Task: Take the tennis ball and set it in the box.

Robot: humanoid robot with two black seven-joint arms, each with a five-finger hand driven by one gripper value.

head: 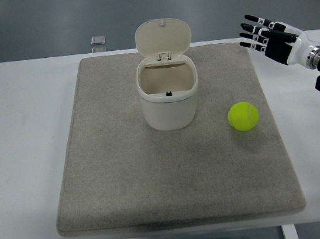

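The tennis ball (pixel 243 117) lay on the gray mat (pixel 126 177) at the box's (pixel 169 97) four o'clock. The right robot hand (pixel 270 37), fingers spread wide and empty, hovered over the counter (pixel 21 143), the ball at its seven o'clock.

A white table (pixel 27 143) is standing on a grey floor (pixel 47 22). A grey mat (pixel 173 176) is lying on the table, covering its middle.
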